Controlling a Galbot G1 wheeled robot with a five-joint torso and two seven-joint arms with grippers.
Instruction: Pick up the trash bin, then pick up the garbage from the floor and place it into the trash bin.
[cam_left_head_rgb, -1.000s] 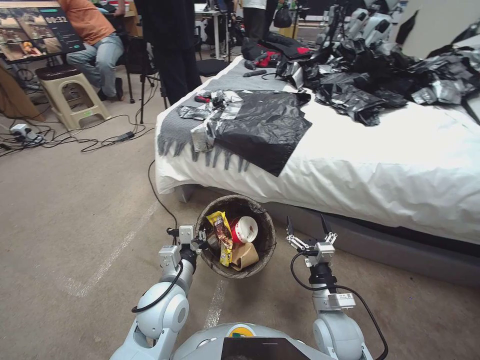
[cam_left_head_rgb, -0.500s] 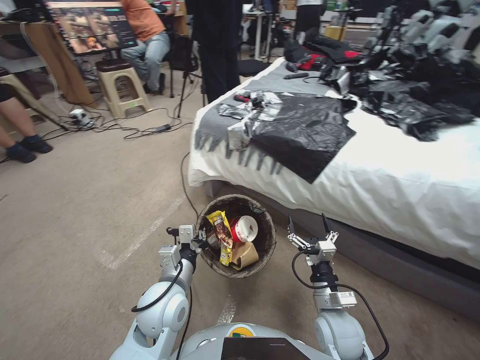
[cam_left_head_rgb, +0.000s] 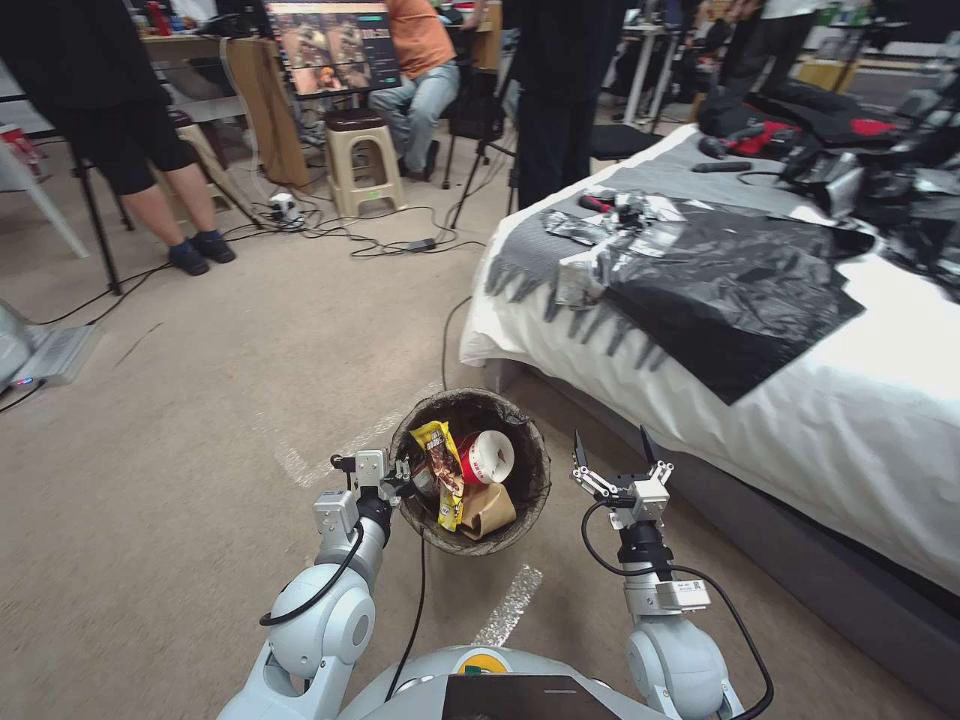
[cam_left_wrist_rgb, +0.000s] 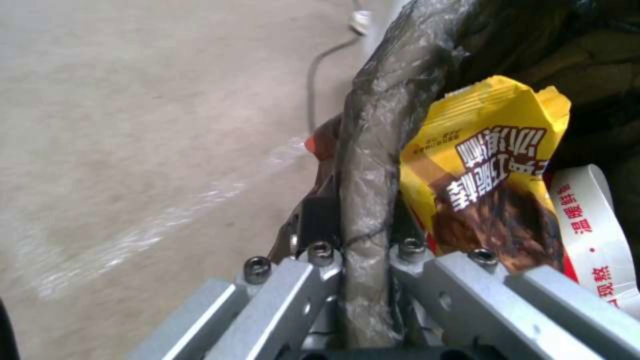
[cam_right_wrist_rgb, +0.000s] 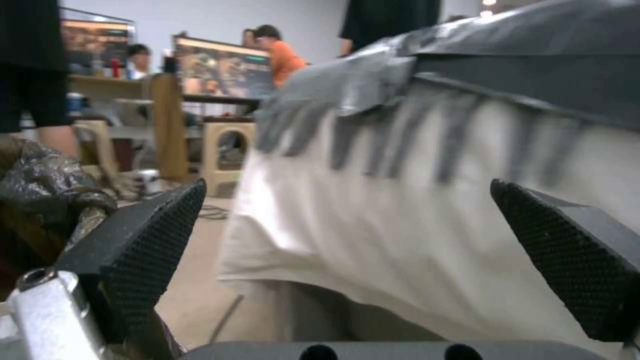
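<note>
The trash bin (cam_left_head_rgb: 536, 452), a round pail with a dark liner bag over its rim, hangs just in front of me above the floor. My left gripper (cam_left_head_rgb: 400, 482) is shut on its near-left rim. In the left wrist view the bag-covered rim (cam_left_wrist_rgb: 373, 150) is pinched in that left gripper (cam_left_wrist_rgb: 363, 235). Garbage lies inside the bin: a yellow snack wrapper (cam_left_head_rgb: 440, 470) (cam_left_wrist_rgb: 480, 170), a red-and-white cup (cam_left_head_rgb: 487, 458) and a brown cardboard piece (cam_left_head_rgb: 488, 510). My right gripper (cam_left_head_rgb: 612, 452) is open and empty to the right of the bin. Its black pads (cam_right_wrist_rgb: 153, 235) stand wide apart.
A bed with a white sheet (cam_left_head_rgb: 800, 420) runs along the right, with a black plastic sheet (cam_left_head_rgb: 740, 290) on top. A black cable (cam_left_head_rgb: 445, 330) crosses the floor by the bed corner. A stool (cam_left_head_rgb: 365, 160), more cables and standing people are at the back. Open floor lies to the left.
The whole view has swung left, so the camera has turned; the bed now sits further right. The bin and both grippers hold the same places before me.
</note>
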